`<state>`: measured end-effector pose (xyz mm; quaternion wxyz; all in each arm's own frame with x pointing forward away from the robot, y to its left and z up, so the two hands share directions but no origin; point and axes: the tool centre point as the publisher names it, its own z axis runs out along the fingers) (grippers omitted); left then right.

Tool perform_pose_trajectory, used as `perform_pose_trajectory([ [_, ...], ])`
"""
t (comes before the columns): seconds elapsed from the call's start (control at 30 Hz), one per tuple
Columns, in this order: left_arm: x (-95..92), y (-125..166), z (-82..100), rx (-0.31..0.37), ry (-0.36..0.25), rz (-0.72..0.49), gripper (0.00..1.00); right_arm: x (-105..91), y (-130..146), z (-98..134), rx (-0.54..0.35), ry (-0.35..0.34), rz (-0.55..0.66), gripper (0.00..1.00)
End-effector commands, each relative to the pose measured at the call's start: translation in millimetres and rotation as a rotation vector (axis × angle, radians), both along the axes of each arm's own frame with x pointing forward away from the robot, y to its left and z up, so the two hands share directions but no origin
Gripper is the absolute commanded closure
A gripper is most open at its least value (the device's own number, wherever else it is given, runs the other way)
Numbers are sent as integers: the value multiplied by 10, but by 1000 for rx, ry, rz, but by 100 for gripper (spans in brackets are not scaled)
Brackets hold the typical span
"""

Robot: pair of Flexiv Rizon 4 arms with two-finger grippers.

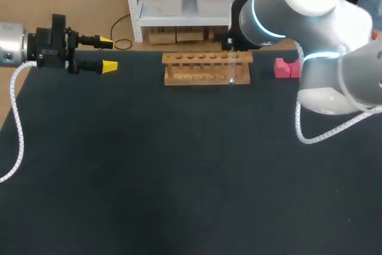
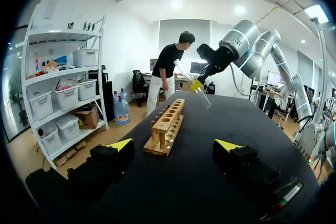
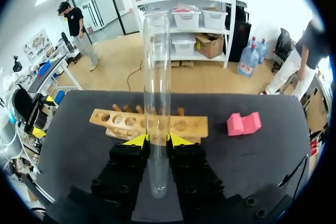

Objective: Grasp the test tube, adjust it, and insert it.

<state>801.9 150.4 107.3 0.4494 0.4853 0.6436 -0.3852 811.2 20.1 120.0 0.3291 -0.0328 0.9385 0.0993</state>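
Observation:
A clear glass test tube (image 3: 157, 77) stands between the fingers of my right gripper (image 3: 157, 140), which is shut on it low on its length. In the left wrist view the right gripper (image 2: 197, 84) holds the test tube (image 2: 203, 98) tilted in the air above the far end of the wooden rack (image 2: 168, 127). From the head view the tube (image 1: 231, 67) shows faintly over the right end of the rack (image 1: 207, 68), and my right arm hides its gripper. My left gripper (image 1: 108, 54) rests open and empty at the table's far left, well away from the rack.
A pink block (image 1: 286, 68) lies to the right of the rack, near the table's back edge. A white coiled cable (image 1: 18, 129) trails from the left arm along the table's left edge. Wide dark table surface lies in front of the rack.

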Motion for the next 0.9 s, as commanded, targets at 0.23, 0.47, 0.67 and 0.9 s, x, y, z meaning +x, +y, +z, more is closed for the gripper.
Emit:
perform_pose_trajectory([
  [0.23, -3, 5, -12, -3, -4, 0, 0, -31, -166, 389, -43, -341, -77, 100],
  [0.47, -3, 5, -12, -3, -4, 0, 0, 114, -205, 548, -54, -501, -91, 100],
  [0.67, -3, 5, -12, -3, -4, 0, 0, 255, -230, 558, -25, -565, -66, 100],
  [0.9, -3, 5, -12, -3, -4, 0, 0, 349, -282, 540, -3, -598, -52, 100],
])
